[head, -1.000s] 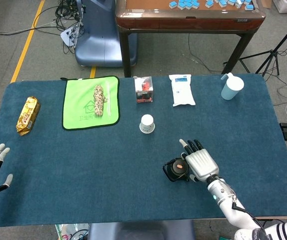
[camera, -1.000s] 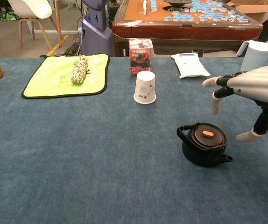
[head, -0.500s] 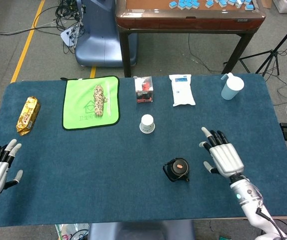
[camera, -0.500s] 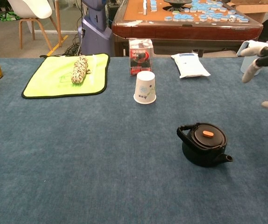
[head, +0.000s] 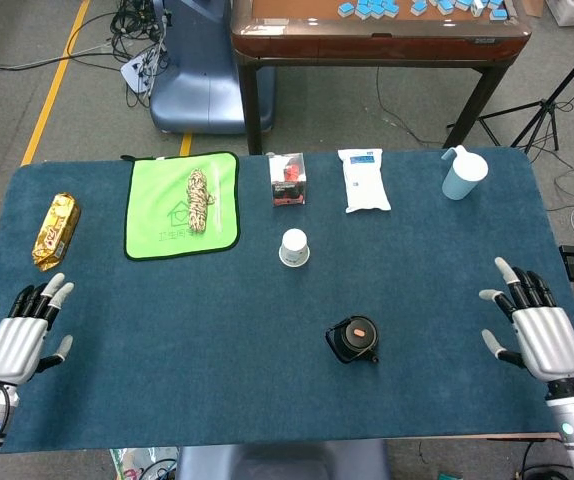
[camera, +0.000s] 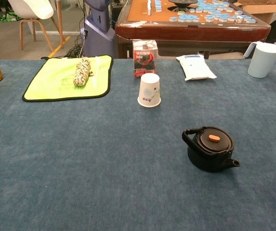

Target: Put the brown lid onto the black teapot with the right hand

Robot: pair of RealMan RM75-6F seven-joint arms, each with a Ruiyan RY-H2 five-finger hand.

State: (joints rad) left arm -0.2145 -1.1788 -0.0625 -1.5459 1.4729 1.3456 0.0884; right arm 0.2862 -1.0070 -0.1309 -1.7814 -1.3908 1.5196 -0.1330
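Dark blue felt table [head: 217,340] across both views. At lower left of the head view, left hand [head: 19,340] flat above the cloth, fingers apart, holding nothing, still moving, well away from the work. Higher up the left side, gold snack packet [head: 56,230], print too small to read. Next right, green mat [head: 179,215] with a faint house outline and pale characters, not legible, bearing a coil of rope [head: 200,198]. Near centre, small red and black box [camera: 144,57] with "Mix" readable in the chest view, then white paper cup [camera: 150,90] upside down just in front. Lower centre, black teapot [camera: 210,150], brown lid [camera: 215,140] seated square in its opening, orange knob up, so task probably finished. Upper right of centre, white wipes pack [head: 365,180], blue label unreadable; further right, pale blue jug [head: 464,174]. At lower right edge, right hand [head: 537,335] fingers spread, empty, well apart from the teapot, still moving.
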